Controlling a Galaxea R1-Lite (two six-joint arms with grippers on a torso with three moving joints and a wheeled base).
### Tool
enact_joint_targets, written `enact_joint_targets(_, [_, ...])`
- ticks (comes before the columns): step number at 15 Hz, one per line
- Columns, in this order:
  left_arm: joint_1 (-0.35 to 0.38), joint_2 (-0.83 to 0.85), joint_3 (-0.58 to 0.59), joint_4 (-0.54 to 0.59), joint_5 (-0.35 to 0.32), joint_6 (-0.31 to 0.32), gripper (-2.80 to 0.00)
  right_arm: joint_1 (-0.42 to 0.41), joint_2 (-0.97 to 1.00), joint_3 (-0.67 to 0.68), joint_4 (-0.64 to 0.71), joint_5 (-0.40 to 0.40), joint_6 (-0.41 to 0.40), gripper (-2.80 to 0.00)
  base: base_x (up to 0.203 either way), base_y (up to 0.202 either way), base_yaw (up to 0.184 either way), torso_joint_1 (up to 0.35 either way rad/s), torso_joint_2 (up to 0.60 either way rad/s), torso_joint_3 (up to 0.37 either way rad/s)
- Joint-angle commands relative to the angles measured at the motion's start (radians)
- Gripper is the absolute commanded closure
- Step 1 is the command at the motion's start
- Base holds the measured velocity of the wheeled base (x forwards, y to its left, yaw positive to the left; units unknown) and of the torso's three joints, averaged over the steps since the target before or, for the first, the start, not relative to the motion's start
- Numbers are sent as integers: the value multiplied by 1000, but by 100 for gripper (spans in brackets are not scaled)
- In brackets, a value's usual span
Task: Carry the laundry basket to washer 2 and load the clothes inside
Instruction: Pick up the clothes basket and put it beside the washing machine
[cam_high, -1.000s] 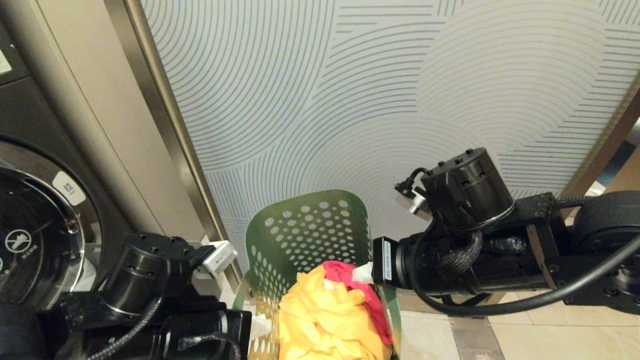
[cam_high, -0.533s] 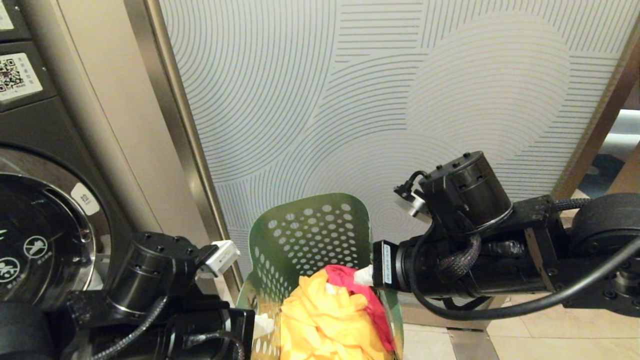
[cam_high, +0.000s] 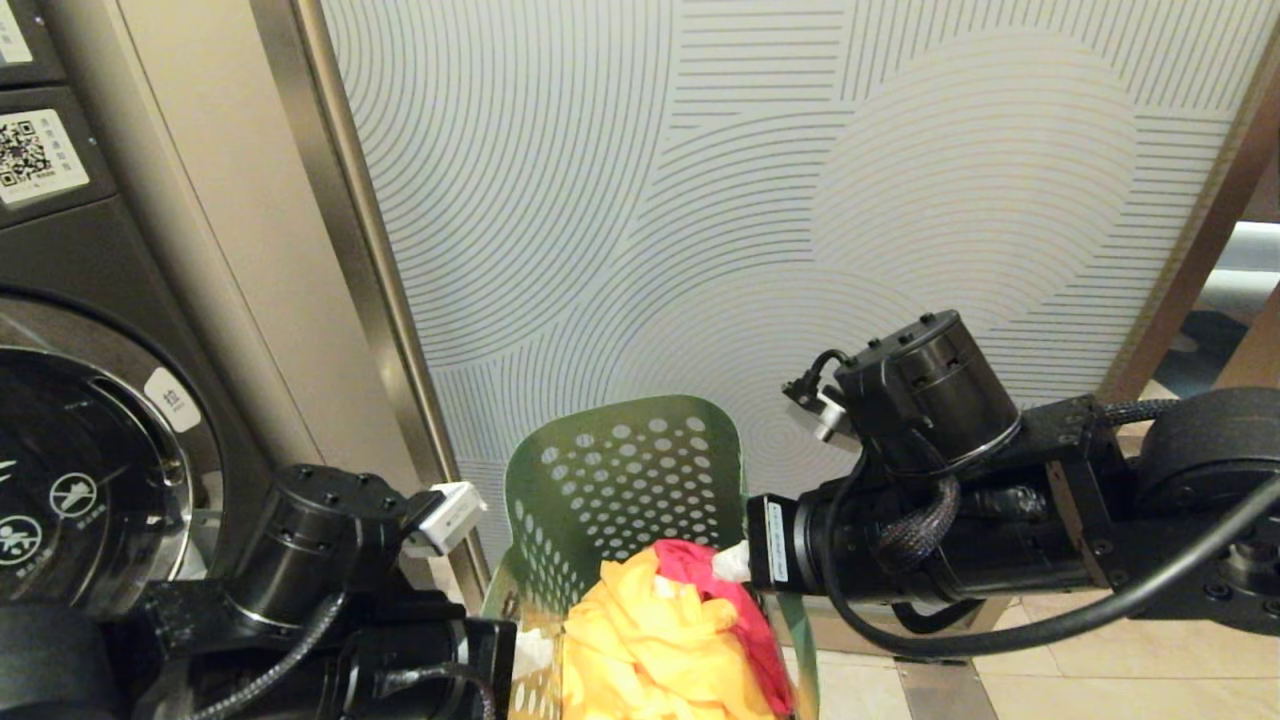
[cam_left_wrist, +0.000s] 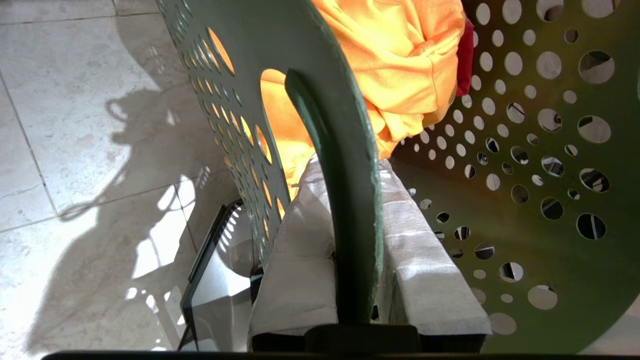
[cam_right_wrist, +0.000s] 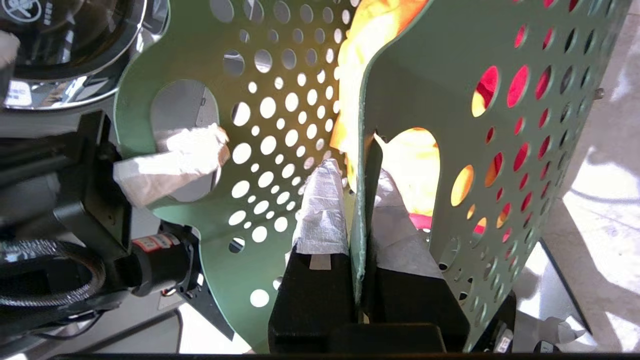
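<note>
The dark green laundry basket with round holes hangs between my two arms, off the tiled floor. Inside lie the clothes: a bright yellow garment and a pink-red one. My left gripper is shut on the basket's rim, one taped finger on each side of the wall. My right gripper is shut on the opposite rim beside a handle cut-out. A dark grey front-loading washer with a chrome-rimmed door stands at the left; its number does not show.
A pale wall panel with curved lines stands right behind the basket. A metal strip separates it from the washer's beige surround. A QR label sits above the washer door. Tiled floor lies below at the right.
The whole head view has shifted downward, bringing the QR label into sight, so the camera has moved. Both grippers keep their hold on the basket.
</note>
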Motion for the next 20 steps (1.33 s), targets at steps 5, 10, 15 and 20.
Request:
enact_joint_targets(5, [-15, 27, -19, -3, -2, -5, 0, -1, -7, 15, -2, 1, 4, 0, 0, 0, 0, 0, 0, 0])
enact_joint_targets(10, [-22, 38, -23, -3, -4, -6, 0, 1, -11, 11, -2, -2, -5, 0, 0, 0, 0, 0, 0, 0])
enact_joint_targets(15, [-24, 42, -21, -3, -4, -9, 0, 1, -15, 15, -4, -2, -4, 0, 0, 0, 0, 0, 0, 0])
enact_joint_targets(20, [-24, 43, -23, -3, -4, -23, 0, -1, -14, 22, -7, -1, 1, 0, 0, 0, 0, 0, 0, 0])
